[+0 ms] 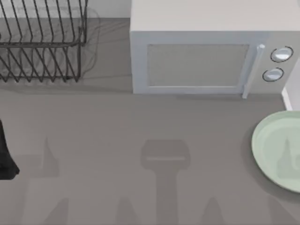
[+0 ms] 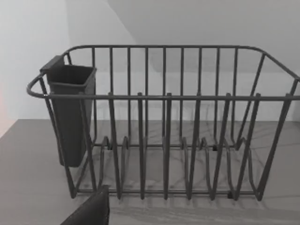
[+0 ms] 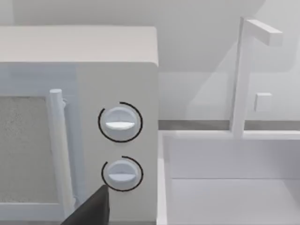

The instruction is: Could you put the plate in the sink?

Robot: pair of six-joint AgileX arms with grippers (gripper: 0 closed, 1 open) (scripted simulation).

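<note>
The pale mint-green plate (image 1: 276, 152) lay flat on the grey worktop (image 1: 117, 136) at the right edge, in front of the microwave (image 1: 206, 56) and just short of the sink (image 3: 225, 187), whose white basin sat beside the microwave's dials. The wire dish rack (image 2: 168, 126) stood far left. How the jaws of either arm stood could not be told

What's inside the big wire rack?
The wire rack holds no dishes. A dark cup-like holder hangs at one end; what is inside that holder cannot be seen. Bare grey counter shows through the wires.
</note>
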